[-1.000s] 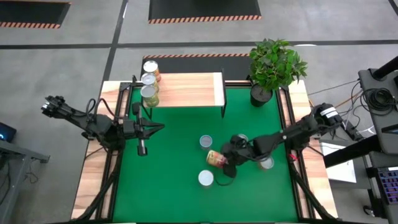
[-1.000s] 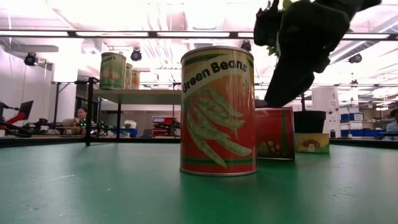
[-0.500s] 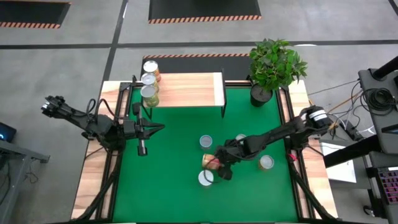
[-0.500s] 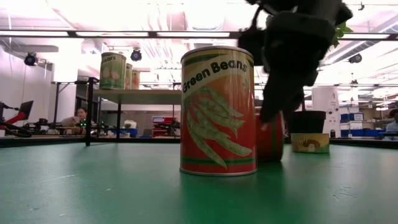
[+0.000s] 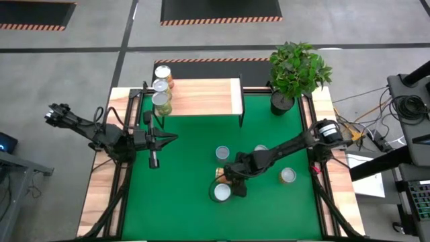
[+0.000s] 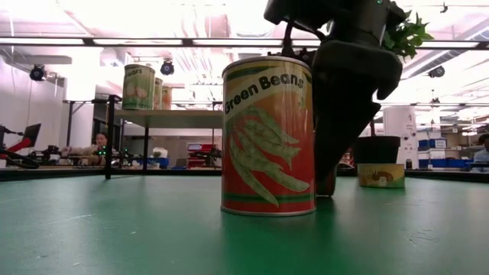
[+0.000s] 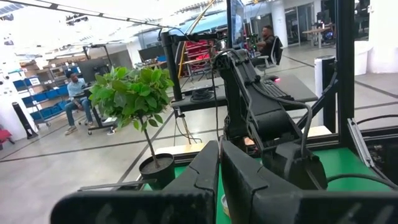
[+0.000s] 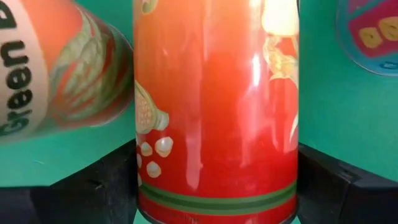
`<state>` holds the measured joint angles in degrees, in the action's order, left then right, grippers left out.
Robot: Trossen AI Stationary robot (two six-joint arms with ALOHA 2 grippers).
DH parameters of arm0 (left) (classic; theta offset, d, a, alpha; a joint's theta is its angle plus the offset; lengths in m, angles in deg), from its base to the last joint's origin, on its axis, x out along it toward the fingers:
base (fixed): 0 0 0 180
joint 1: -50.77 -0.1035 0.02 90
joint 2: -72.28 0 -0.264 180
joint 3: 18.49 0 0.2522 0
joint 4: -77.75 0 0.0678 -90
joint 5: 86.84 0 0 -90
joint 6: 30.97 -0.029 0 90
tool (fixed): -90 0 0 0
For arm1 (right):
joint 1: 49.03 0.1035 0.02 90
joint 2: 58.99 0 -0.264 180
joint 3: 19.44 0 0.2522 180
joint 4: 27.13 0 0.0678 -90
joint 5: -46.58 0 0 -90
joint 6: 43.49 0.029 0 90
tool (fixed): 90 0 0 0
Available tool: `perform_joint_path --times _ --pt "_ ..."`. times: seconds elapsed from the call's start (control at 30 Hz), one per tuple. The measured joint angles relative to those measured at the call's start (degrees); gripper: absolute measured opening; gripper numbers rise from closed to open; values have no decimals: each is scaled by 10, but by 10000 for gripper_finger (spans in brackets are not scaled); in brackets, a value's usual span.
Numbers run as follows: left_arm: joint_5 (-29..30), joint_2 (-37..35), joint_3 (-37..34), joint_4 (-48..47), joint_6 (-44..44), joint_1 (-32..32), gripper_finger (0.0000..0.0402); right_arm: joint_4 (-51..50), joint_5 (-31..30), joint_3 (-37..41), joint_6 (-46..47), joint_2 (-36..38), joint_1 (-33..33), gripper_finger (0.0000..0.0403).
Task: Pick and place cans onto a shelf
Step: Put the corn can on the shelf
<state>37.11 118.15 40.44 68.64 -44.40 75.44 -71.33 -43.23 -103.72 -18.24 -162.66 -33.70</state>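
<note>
An orange-red can lies on its side on the green mat, just behind an upright Green Beans can. My right gripper slants down over the lying can from the right. Its fingers are wide apart, one finger on either side of the can's body. In the low view the gripper hides nearly all of that can. The pale-wood shelf stands at the far edge with three cans at its left end. My left gripper hovers shut at the left. My right gripper straddles the lying can's round sides, slanting down from the table's right with the fingers along the can. The can fills the gap up to each finger's inner edge. Whether the fingers touch it, I cannot tell. The can lies on the mat.
More cans stand on the mat at the middle, under my right arm and toward the right. A potted plant stands at the far right corner. The Green Beans can stands close beside the gripper.
My right gripper has moved toward the table's left edge and down, tipping steeper over the lying can. That can has shifted leftward along the mat, closer behind the Green Beans can.
</note>
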Motion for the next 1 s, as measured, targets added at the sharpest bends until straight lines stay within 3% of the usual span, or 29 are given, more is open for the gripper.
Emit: perform_joint_path --times 0.07,0.17,0.33,0.43,0.53,0.67,0.77,0.87,1.0 --pt "0 0 0 -1 0 0 0 -16 -11 0 -4 12 0 300" --pt "-5 0 -3 3 0 0 0 -54 -75 1 -11 53 9 300" --pt "-9 7 -24 33 -7 0 0 -43 -273 30 -36 152 46 301" --pt "-10 21 -33 45 5 0 0 62 -420 89 -88 211 69 307" --pt "-11 45 -44 90 17 0 0 301 -498 184 -215 250 78 308" --pt "-43 87 -49 146 21 0 14 715 -463 313 -406 253 77 307" --pt "-72 113 -38 140 35 0 46 928 -428 371 -486 236 77 308" --pt "-82 143 -29 141 45 0 98 1021 -377 396 -514 229 76 310" --pt "-81 196 -26 196 32 -2 185 1026 -326 391 -518 228 73 311"
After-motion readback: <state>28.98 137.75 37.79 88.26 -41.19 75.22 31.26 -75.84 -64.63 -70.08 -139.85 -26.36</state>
